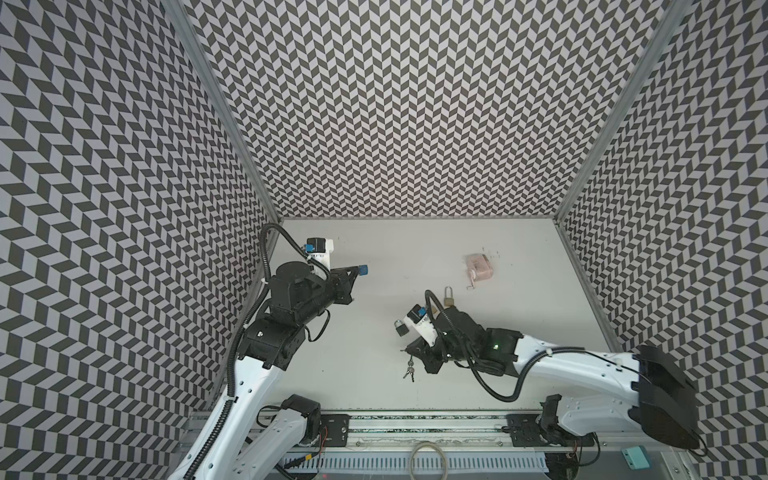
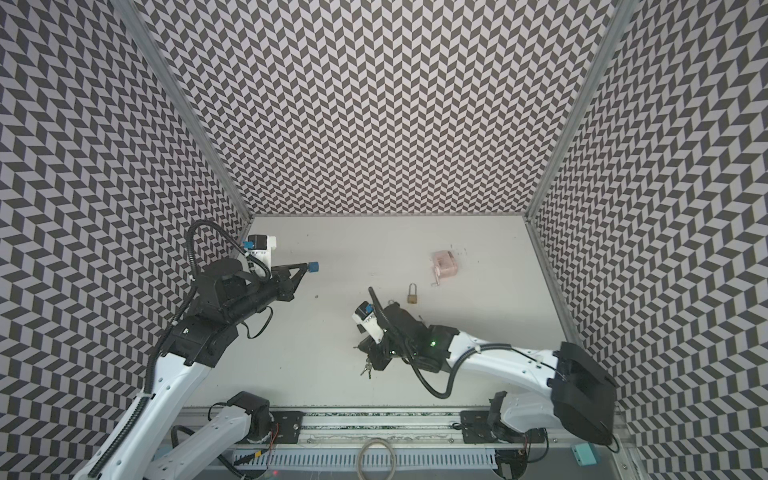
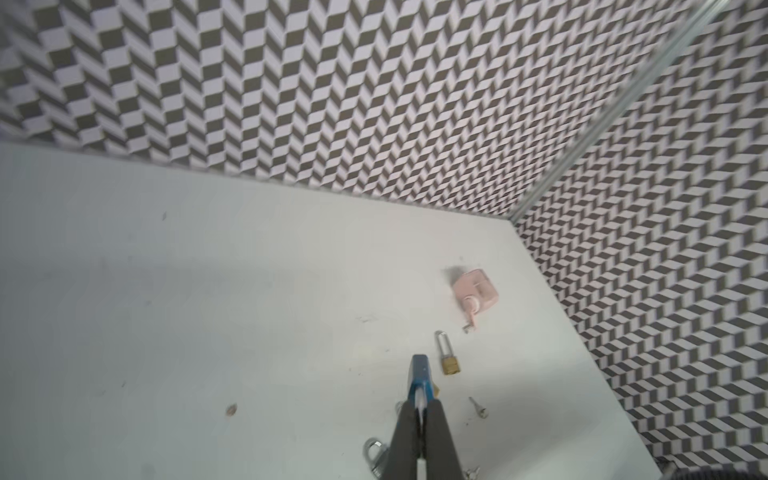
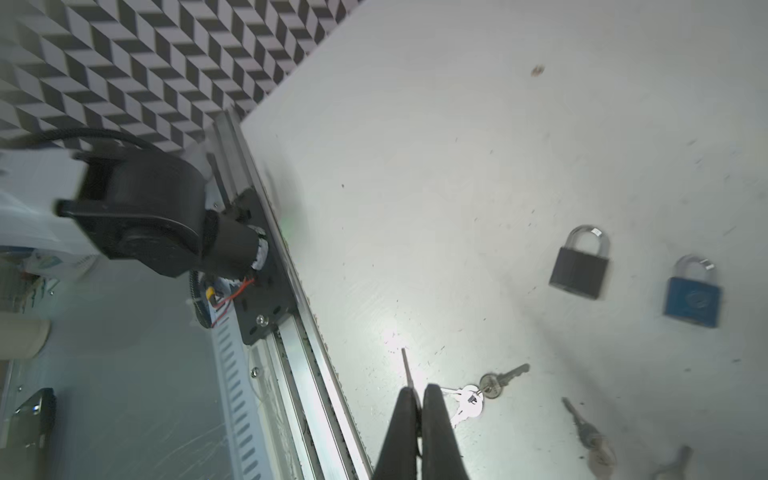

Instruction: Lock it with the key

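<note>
— Where is the key?
— In my right tool [image 4: 420,392]. Its black fingers are pressed together on a thin silver key [image 4: 405,365], and the blade sticks out past the tips. A ring of spare silver keys [image 4: 469,401] lies on the table near them.
— And the locks?
— On the white table [image 1: 415,249]. Seen from above, with 12 toward the back wall, the black square padlock [image 1: 401,329] lies at 12 o'clock from that tool, near it. The blue square padlock [image 4: 692,299] lies just beside the black one, not touching. The small brass padlock with a long shackle [image 1: 449,297] is at 1 o'clock. The pink square block [image 1: 478,268] is farther along the same line.
— Your other arm?
— My left tool [image 1: 363,270] hangs at 11 o'clock, well apart, fingers pressed together. Its tip shows blue, and I cannot tell whether that is a held thing.
</note>
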### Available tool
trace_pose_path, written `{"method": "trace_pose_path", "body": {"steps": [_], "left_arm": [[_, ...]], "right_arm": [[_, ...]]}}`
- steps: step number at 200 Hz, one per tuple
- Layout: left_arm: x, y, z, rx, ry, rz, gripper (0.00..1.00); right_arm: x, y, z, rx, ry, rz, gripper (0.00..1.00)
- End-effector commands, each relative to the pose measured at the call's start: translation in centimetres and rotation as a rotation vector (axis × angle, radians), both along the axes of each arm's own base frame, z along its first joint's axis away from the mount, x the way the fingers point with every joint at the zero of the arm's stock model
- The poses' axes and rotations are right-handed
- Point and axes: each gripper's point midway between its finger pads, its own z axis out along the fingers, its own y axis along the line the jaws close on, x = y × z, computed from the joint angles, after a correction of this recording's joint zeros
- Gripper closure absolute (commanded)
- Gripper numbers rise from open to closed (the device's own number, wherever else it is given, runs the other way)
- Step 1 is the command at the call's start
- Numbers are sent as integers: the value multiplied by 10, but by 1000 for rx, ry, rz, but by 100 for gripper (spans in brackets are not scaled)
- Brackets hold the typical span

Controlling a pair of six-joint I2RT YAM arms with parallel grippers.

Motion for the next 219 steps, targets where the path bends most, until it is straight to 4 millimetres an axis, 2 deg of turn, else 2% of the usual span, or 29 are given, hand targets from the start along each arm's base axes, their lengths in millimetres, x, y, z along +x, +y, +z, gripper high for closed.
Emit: {"method": "trace_pose_path", "body": {"steps": [1, 22, 46, 76, 88, 109, 128, 142, 160, 185, 204, 219], "left_arm": [[-5, 25, -44, 40, 146, 128, 100], [-8, 27, -63, 29, 198, 141, 100], [-10, 24, -76, 8, 243, 129, 100], [-18, 4, -99, -72, 315, 39, 100], [-23, -4, -107, -110, 336, -2, 100], [-30, -10, -118, -145, 369, -28, 100], [-36, -15, -128, -175, 391, -49, 100], [-42, -22, -137, -218, 413, -81, 100], [-49, -36, -151, -270, 440, -121, 100], [-55, -56, -175, -332, 469, -164, 100], [-55, -65, -188, -379, 482, -185, 100], [-51, -66, -196, -388, 489, -174, 100]], "right_arm": [[-4, 33, 0, 93, 22, 7, 100], [-13, 44, -31, 54, 88, 39, 100], [-17, 46, -61, -7, 131, 48, 100], [-21, 47, -82, -38, 167, 59, 100], [-21, 49, -83, -31, 170, 61, 98], [-16, 52, -74, -6, 147, 49, 79], [-5, 46, -54, 30, 89, 9, 60], [7, 35, -35, 61, 36, -41, 49], [29, 9, -7, 117, -42, -169, 42], [65, -46, 17, 190, -87, -396, 38], [79, -78, 25, 224, -105, -490, 38], [82, -91, 33, 257, -132, -525, 38]]}}
